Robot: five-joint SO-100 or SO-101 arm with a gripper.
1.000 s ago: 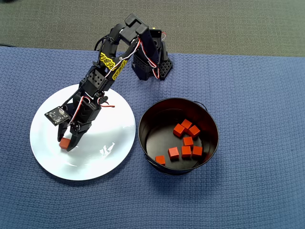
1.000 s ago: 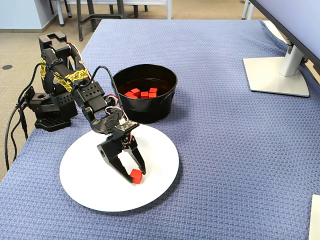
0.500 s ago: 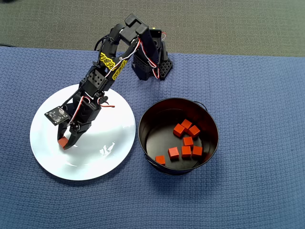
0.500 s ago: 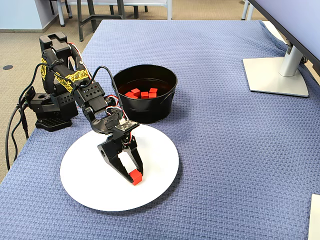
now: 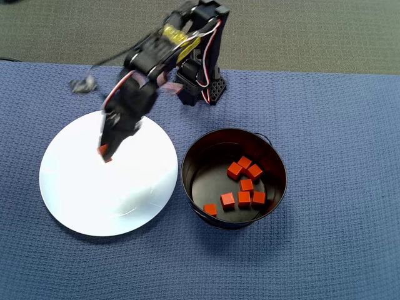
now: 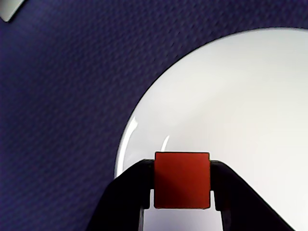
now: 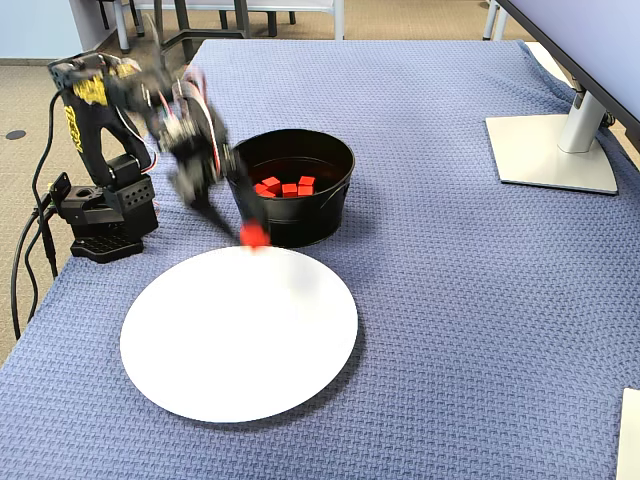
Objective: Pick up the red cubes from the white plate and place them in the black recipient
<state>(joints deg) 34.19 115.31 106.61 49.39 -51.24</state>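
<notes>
My gripper [image 5: 105, 151] is shut on one red cube [image 5: 104, 152] and hangs above the white plate [image 5: 94, 194], blurred by motion. In the wrist view the cube [image 6: 182, 180] sits square between the two black fingers, with the plate [image 6: 240, 96] bare far below. The fixed view puts the held cube [image 7: 254, 235] in the air just in front of the black recipient [image 7: 300, 225], over the plate's [image 7: 240, 340] far edge. Several red cubes [image 5: 244, 184] lie inside the black recipient [image 5: 187, 164], right of the plate. No cube lies on the plate.
The arm's base [image 5: 200, 87] stands behind the plate and pot on a blue woven cloth. A monitor stand [image 7: 555, 150] sits at the far right of the table. Cables [image 7: 25, 260] hang off the table's left edge.
The gripper closed on the last cube on the plate, then rose quickly with it and swung back toward the arm's base. The plate is now bare.
</notes>
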